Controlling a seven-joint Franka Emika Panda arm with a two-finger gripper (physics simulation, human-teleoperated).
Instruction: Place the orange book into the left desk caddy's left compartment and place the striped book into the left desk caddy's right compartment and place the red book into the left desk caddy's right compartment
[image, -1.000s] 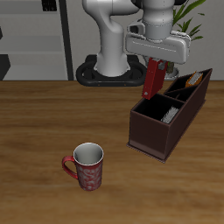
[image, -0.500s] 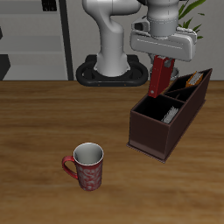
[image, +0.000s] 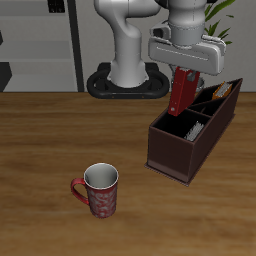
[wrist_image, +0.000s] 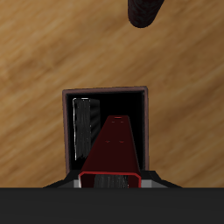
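From the exterior view, my claw (image: 186, 72) is clamped on the red book (image: 182, 90), which hangs upright above the left desk caddy (image: 190, 135) on the desk (image: 60, 130), over the right compartment (image: 182, 127) where the striped book (image: 192, 128) already stands; the orange book (image: 224, 91) shows in the left compartment (image: 219, 95), and a red mug (image: 98, 190) sits well apart, nearer the front edge. From the wrist view, I look down the red book (wrist_image: 114, 149) into the right compartment (wrist_image: 107, 131), the striped book (wrist_image: 82, 127) standing against one wall beside it.
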